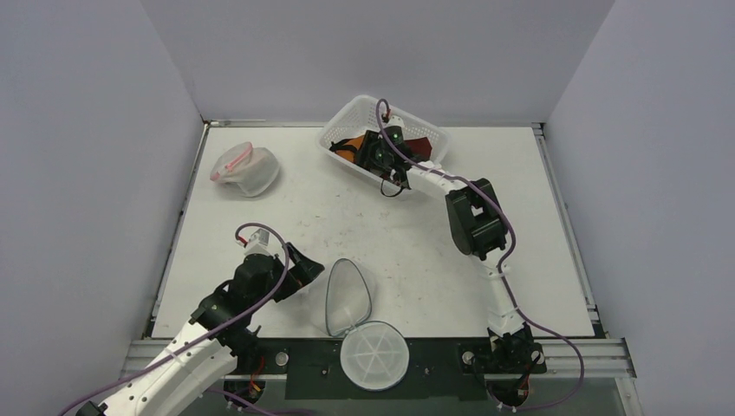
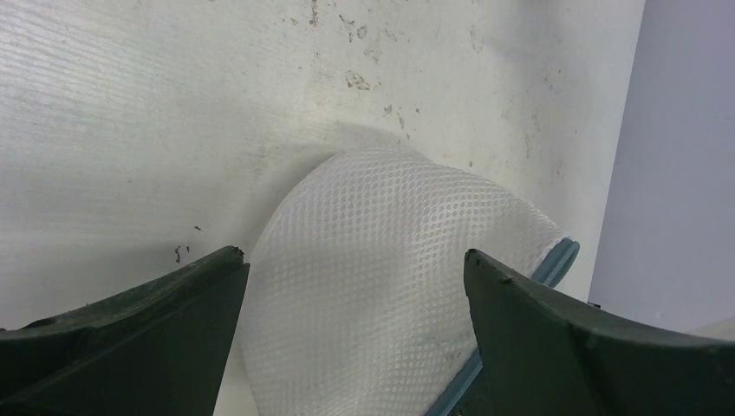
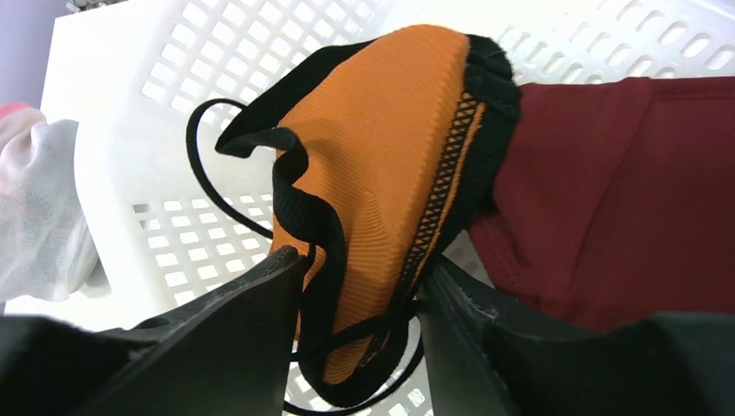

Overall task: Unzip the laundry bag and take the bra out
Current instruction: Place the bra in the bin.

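Observation:
The orange bra point(image 3: 381, 147) with black trim and straps sits in the white basket point(image 1: 345, 117), partly on a maroon garment point(image 3: 624, 191). My right gripper point(image 3: 364, 260) reaches into the basket, its jaws parted with the bra's lower edge between them and brushing both fingers. The white mesh laundry bag point(image 2: 390, 286) with a blue zipper lies unzipped at the table's near edge, spread into an oval half point(image 1: 347, 299) and a round half point(image 1: 374, 355). My left gripper point(image 2: 354, 254) hovers wide open just over the mesh and holds nothing.
A second mesh bag point(image 1: 245, 169) with a pink zipper lies at the far left of the table. The basket stands at the back centre. Grey walls close in the table on three sides.

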